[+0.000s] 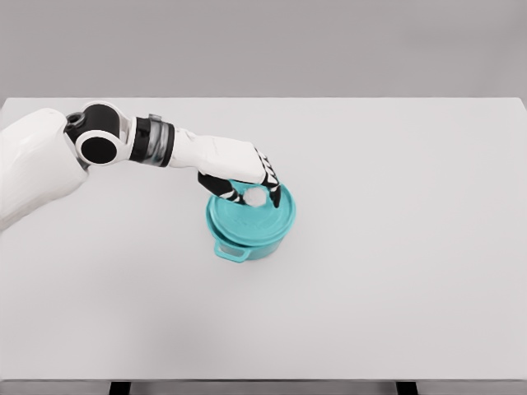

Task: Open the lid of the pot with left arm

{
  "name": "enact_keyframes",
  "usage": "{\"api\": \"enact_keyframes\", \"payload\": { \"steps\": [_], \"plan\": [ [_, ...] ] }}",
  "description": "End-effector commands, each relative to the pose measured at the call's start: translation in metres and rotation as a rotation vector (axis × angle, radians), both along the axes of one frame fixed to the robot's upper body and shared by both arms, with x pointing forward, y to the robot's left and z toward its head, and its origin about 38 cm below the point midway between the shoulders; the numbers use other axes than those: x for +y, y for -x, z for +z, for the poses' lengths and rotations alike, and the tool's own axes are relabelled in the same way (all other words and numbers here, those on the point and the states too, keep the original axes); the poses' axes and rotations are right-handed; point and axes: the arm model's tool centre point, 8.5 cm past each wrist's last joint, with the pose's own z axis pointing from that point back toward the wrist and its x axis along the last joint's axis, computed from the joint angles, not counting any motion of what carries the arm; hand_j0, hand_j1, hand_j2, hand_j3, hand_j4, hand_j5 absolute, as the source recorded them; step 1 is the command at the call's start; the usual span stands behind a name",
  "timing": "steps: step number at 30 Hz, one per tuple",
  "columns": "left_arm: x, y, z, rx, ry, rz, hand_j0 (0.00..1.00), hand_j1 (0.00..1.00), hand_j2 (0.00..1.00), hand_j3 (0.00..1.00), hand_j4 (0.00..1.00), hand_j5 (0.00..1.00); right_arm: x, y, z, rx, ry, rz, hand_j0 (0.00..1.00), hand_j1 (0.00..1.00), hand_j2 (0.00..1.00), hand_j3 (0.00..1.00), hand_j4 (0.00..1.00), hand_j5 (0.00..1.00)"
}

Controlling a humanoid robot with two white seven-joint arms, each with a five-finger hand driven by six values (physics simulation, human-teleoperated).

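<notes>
A teal pot (249,240) with a small side handle stands near the middle of the white table. Its teal lid (247,220) sits on top, carrying a small white knob (256,197). My left hand (251,191) reaches in from the left over the pot, its black-tipped fingers curled around the knob from above. The lid looks seated on the pot, perhaps slightly tilted. The right arm is out of sight.
The white table (395,247) spans nearly the whole view, with its far edge against a grey wall. My left forearm (156,141) stretches over the table's left part.
</notes>
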Motion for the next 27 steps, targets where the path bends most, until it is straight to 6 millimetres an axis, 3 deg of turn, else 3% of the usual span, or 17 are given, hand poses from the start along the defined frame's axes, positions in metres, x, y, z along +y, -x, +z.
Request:
{"api": "enact_keyframes", "payload": {
  "steps": [1, 5, 11, 14, 18, 21, 22, 23, 24, 27],
  "plan": [
    [0.001, 0.0, 0.001, 0.004, 0.008, 0.005, 0.48, 0.48, 0.48, 0.48, 0.48, 0.48, 0.0, 0.0, 0.0, 0.0, 0.0, 0.0, 1.0, 1.0, 1.0, 1.0, 1.0, 1.0],
    [0.007, 0.001, 0.012, 0.002, 0.027, 0.006, 0.42, 0.42, 0.42, 0.42, 0.42, 0.42, 0.0, -0.001, 0.0, -0.002, 0.0, 0.0, 1.0, 1.0, 1.0, 1.0, 1.0, 1.0],
    [0.067, -0.006, 0.048, -0.04, 0.029, 0.107, 0.43, 0.43, 0.43, 0.43, 0.43, 0.43, 0.0, -0.001, 0.0, -0.002, 0.0, 0.0, 1.0, 1.0, 1.0, 1.0, 1.0, 1.0],
    [0.109, -0.013, 0.06, -0.047, 0.016, 0.206, 0.43, 0.43, 0.43, 0.43, 0.43, 0.43, 0.0, 0.0, 0.0, 0.0, 0.0, 0.0, 1.0, 1.0, 1.0, 1.0, 1.0, 1.0],
    [0.167, -0.035, 0.048, -0.007, -0.004, 0.391, 0.44, 0.44, 0.44, 0.44, 0.44, 0.44, 0.0, 0.0, 0.0, 0.0, 0.0, 0.0, 1.0, 1.0, 1.0, 1.0, 1.0, 1.0],
    [0.181, -0.041, 0.047, -0.001, -0.001, 0.439, 0.44, 0.44, 0.44, 0.44, 0.44, 0.44, 0.0, 0.0, 0.0, 0.0, 0.0, 0.0, 1.0, 1.0, 1.0, 1.0, 1.0, 1.0],
    [0.181, -0.041, 0.049, -0.006, 0.007, 0.442, 0.46, 0.46, 0.46, 0.46, 0.46, 0.46, 0.0, 0.0, 0.0, 0.0, 0.0, 0.0, 1.0, 1.0, 1.0, 1.0, 1.0, 1.0],
    [0.18, -0.042, 0.05, -0.006, 0.011, 0.44, 0.64, 0.64, 0.64, 0.64, 0.64, 0.64, 0.0, -0.001, 0.0, -0.002, 0.0, 0.0, 1.0, 1.0, 1.0, 1.0, 1.0, 1.0],
    [0.175, -0.041, 0.044, 0.004, 0.011, 0.429, 1.0, 1.0, 1.0, 1.0, 1.0, 1.0, 0.0, 0.0, 0.0, 0.0, 0.0, 0.0, 1.0, 1.0, 1.0, 1.0, 1.0, 1.0],
    [0.173, -0.04, 0.039, 0.014, 0.011, 0.426, 1.0, 1.0, 1.0, 1.0, 1.0, 1.0, 0.0, 0.0, 0.0, 0.0, 0.0, 0.0, 1.0, 1.0, 1.0, 1.0, 1.0, 1.0]
  ]
}}
